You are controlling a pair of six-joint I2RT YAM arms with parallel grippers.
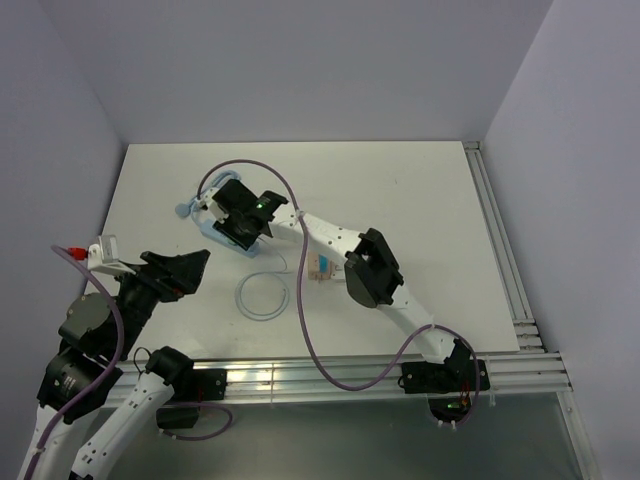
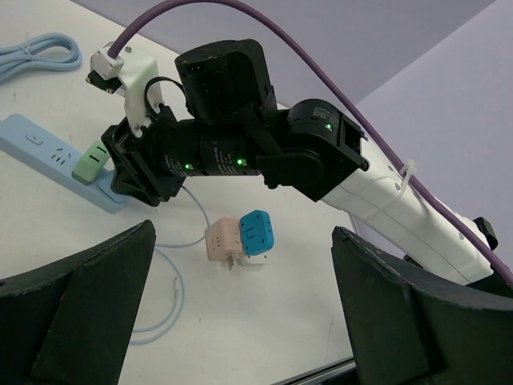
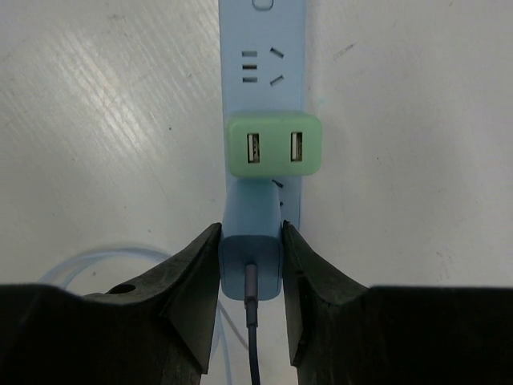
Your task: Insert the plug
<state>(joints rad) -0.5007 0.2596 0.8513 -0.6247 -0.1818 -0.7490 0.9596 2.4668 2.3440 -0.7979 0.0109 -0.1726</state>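
**Right jaws:** partly closed, clamped on both flanks of the small pale-blue plastic plug (image 3: 252,233), which has a dark cord leaving its rear face. The plug sits left of the centre line of the long pale-blue plastic power strip (image 3: 261,32).

**Mint-green two-port USB charger block (image 3: 274,148):** seated in the strip, directly beyond the held plug and touching it or nearly so. One set of free socket holes shows on the strip past this block.

**Left jaws:** spread wide, holding nothing, hanging well off the strip.

**Pink cube adapter (image 2: 224,241) and blue cube adapter (image 2: 258,231):** lying together on the white surface (image 1: 400,190), near the strip. A thin pale-blue looped cord (image 1: 262,296) lies beside them.

**Handling note (judgement):**
- Keep the plug square to the strip and press straight in.
- Avoid pushing sideways against the green block.
- Nothing holds the strip down, so a skewed push could slide it.

**Not legible:**
- The plug's own body hides its pins and the socket beneath, so whether it is seated, partly in or only resting cannot be told.
- The strip's near end is cut off behind the jaws.
- From above, the right wrist covers most of the strip
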